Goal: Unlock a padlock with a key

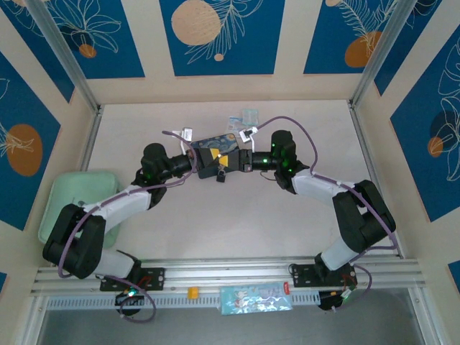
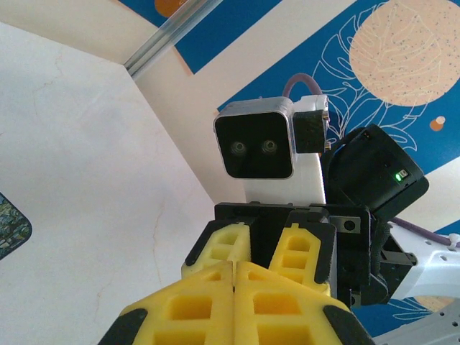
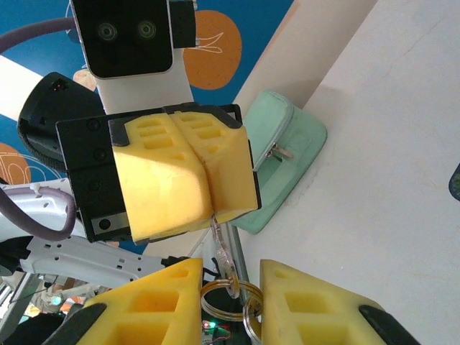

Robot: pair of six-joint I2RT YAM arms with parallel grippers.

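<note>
Top camera overlooks the table (image 1: 215, 230) from above its near edge; left wrist camera (image 3: 126, 36) closely faces the right gripper (image 2: 269, 248), right wrist camera (image 2: 255, 147) the left gripper (image 3: 205, 180).

A mint-green zipped fabric pouch (image 1: 75, 201) lies at the white table's (image 1: 237, 230) left edge. A blue-and-yellow painted rectangular tin (image 1: 214, 139) sits mid-table, with a small clear plastic bag (image 1: 244, 118) just beyond it. A blue patterned packet (image 1: 255, 298) rests on the near rail.

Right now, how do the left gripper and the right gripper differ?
The left gripper has its jaws shut, pinching the key; the right gripper has its jaws apart. The left gripper holds something; the right gripper is not closed on anything, its jaws standing either side of the key ring. Both have yellow jaws and face each other.
</note>
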